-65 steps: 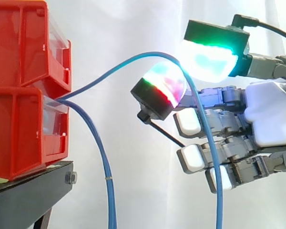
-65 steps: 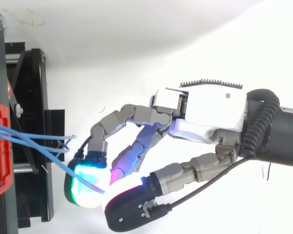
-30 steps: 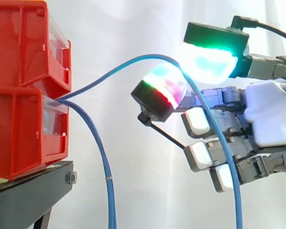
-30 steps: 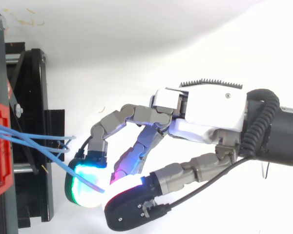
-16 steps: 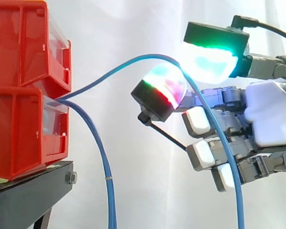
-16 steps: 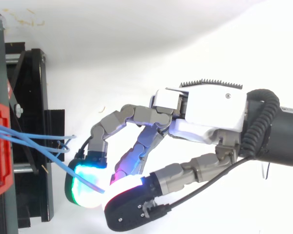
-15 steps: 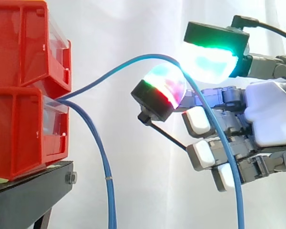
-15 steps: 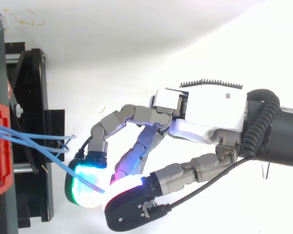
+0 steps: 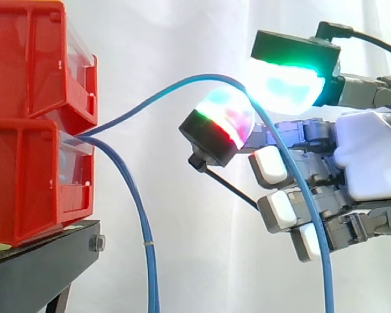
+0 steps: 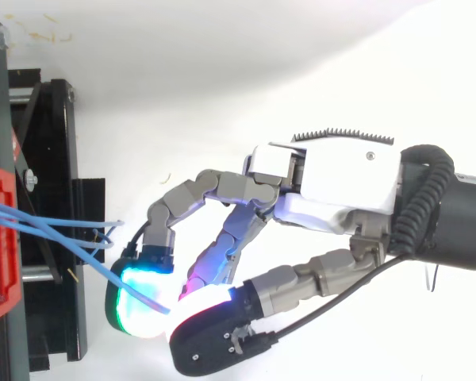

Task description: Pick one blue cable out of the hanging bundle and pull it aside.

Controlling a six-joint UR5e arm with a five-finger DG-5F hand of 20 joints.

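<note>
One blue cable (image 9: 176,85) rises out of the lower red bin (image 9: 32,176), arches to the right and passes between two glowing pads of my hand (image 9: 371,163), then drops straight down in front of the fingers. The thumb pad (image 9: 220,127) and a finger pad (image 9: 283,85) pinch it at the top of the arch. From above, the same cable (image 10: 95,266) runs from the bins to the pinching pads (image 10: 139,305) of my hand (image 10: 341,186). The remaining blue cables (image 9: 140,228) hang down close to the bin.
Two red bins (image 9: 32,59) are stacked on a black stand (image 9: 39,267) at the left. A white curtain hangs behind. In the top view the black stand (image 10: 51,222) lies along the left edge, with white floor to the right.
The lower fingers have shifted slightly, and the hanging part of the pinched cable has swung a little to the right. The pinch itself holds still.
</note>
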